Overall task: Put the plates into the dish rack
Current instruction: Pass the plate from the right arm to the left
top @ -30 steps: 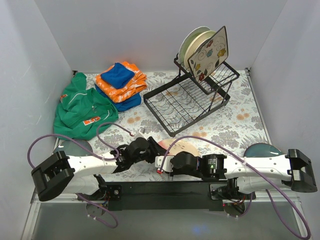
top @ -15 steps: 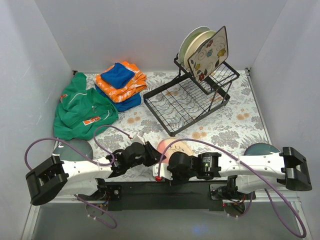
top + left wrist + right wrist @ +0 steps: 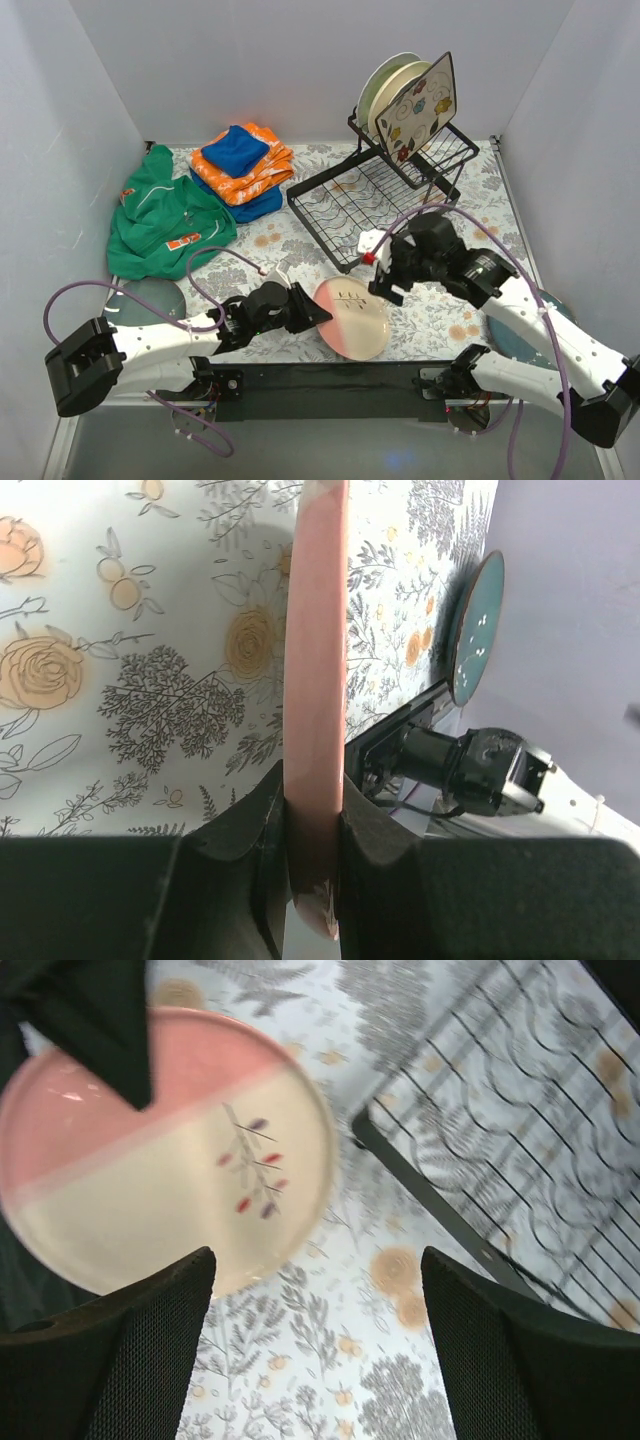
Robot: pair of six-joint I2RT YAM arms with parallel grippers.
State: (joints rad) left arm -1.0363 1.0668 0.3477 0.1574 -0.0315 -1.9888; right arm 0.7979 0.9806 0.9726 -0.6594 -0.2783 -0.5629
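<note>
Left fingers (image 3: 236, 842) on plate (image 3: 316, 670), rack (image 3: 316, 235) beyond

Glossy, probably ceramic pink-and-cream plate (image 3: 352, 318), black metal wire dish rack (image 3: 370, 205), matt floral tablecloth (image 3: 500, 215)

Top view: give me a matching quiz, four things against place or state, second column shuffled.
1. pink-and-cream plate
2. square flowered plate
3. orange and blue cloths
4. right gripper

A. open, holding nothing
B. upright in the upper tier of the dish rack
C. clamped at its rim by the left gripper
D. folded in a pile

Pairs: 1-C, 2-B, 3-D, 4-A
</note>
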